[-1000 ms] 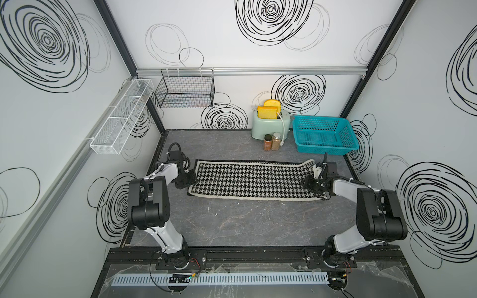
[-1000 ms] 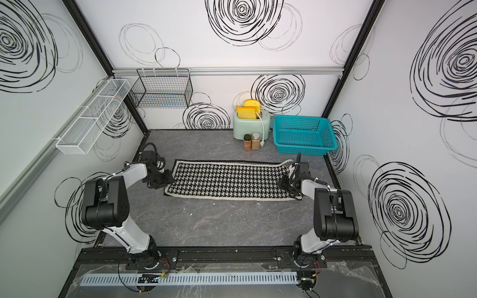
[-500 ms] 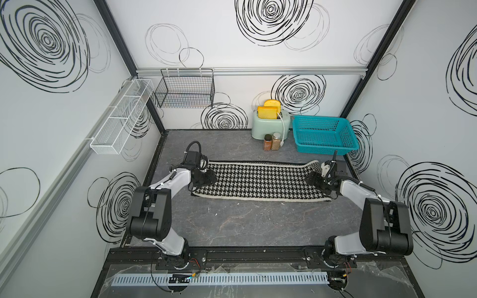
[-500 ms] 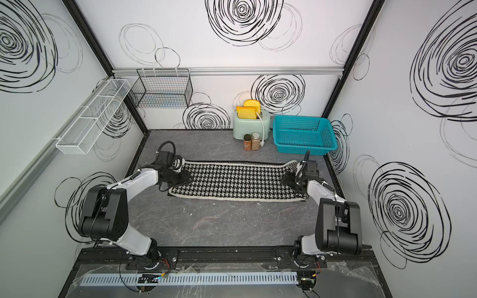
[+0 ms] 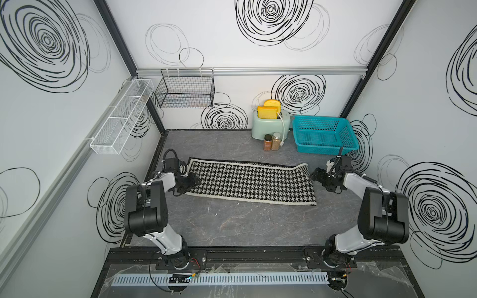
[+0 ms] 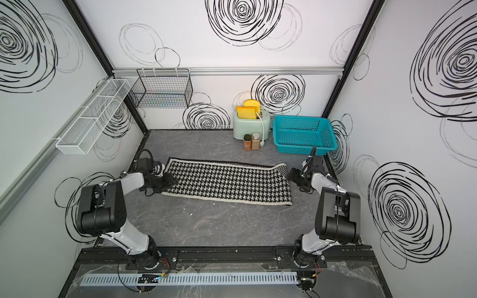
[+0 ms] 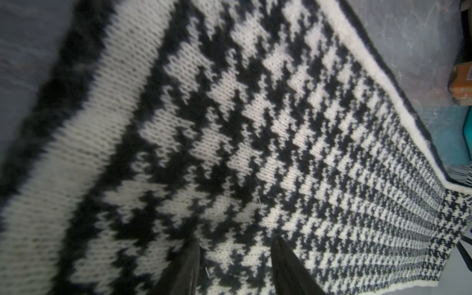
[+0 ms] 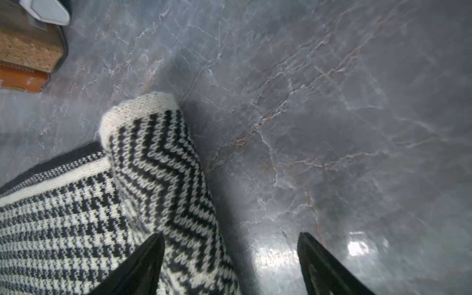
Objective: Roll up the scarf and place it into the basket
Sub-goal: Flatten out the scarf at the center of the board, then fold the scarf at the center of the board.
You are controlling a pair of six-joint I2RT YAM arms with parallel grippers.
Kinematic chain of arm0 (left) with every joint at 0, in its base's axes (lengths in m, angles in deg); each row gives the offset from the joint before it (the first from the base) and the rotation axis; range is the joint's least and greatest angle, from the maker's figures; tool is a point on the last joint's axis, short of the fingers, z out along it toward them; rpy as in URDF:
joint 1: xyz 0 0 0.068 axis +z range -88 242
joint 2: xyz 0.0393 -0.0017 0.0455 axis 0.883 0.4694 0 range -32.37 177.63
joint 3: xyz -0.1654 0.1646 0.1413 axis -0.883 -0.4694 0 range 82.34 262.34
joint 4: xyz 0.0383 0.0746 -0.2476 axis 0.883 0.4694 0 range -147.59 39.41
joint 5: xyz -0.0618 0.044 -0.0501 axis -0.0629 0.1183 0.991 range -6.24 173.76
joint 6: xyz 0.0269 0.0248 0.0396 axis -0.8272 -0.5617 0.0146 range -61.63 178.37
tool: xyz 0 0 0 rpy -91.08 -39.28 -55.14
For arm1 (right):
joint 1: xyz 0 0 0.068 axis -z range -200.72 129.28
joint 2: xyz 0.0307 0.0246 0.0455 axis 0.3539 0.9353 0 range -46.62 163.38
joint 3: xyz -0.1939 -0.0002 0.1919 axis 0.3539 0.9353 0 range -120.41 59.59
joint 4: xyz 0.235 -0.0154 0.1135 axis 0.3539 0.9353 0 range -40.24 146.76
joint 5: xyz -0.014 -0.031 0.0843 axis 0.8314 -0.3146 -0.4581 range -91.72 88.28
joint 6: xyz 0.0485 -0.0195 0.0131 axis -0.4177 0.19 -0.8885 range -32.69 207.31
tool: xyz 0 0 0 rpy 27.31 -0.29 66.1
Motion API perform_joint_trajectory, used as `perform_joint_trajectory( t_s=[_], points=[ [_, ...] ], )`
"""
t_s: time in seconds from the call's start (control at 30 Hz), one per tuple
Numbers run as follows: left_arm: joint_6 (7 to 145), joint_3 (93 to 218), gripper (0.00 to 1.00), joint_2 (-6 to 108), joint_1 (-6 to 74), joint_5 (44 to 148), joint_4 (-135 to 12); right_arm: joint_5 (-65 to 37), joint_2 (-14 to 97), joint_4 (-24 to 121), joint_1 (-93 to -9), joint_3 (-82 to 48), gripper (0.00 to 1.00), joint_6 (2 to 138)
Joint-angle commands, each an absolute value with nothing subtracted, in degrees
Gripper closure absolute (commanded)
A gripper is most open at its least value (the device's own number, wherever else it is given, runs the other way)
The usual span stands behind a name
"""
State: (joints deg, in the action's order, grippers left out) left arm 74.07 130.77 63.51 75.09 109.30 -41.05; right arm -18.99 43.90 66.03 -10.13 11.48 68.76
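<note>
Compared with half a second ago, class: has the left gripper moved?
Yes. In a top view the left gripper has drawn back to the robot's left, farther from the toaster.

The support surface is a flat grey marble-patterned tabletop (image 5: 245, 227). A long knitted black-and-white houndstooth scarf (image 5: 247, 182) lies spread across its middle, its right end curled over to expose a zigzag underside. At the rear stand a mint-green toaster (image 5: 267, 127), two small lidded spice jars (image 5: 271, 142) just in front of it, and a teal perforated plastic basket (image 5: 325, 148) beside the toaster, apart from the scarf.
</note>
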Motion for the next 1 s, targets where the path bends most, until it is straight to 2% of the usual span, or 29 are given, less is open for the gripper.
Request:
perform_joint_trajectory(
  t_s=[0.0,0.2,0.4,0.57,0.6,0.67,0.73,0.97],
  points=[
    [74.1,130.7,0.49,65.4,75.2,107.1,-39.6,-22.4,46.5,64.9,-12.1,9.9,0.17,70.0],
    [74.0,130.3,0.49,65.0,75.6,107.0,-38.9,-24.5,51.3,62.4,-14.1,10.3,0.25,68.9],
    [74.0,130.2,0.49,64.4,75.6,107.2,-38.8,-24.5,51.4,62.9,-15.0,11.2,0.43,69.3],
    [74.0,129.2,0.49,63.4,75.7,107.2,-38.7,-25.3,50.1,62.3,-14.8,13.5,0.66,69.3],
    [74.2,129.1,0.49,63.3,75.6,107.4,-38.6,-25.5,49.9,62.2,-14.7,13.8,0.72,69.2],
    [74.5,129.0,0.49,62.9,75.4,107.6,-38.7,-25.7,49.2,62.5,-14.1,13.8,0.91,69.1],
    [74.6,129.0,0.49,62.3,74.9,107.6,-38.6,-25.5,48.3,63.6,-13.4,12.9,1.0,69.1],
    [75.3,132.0,0.47,57.7,71.6,105.7,-35.8,-21.0,40.6,68.8,-12.4,9.1,1.0,68.7]
  ],
)
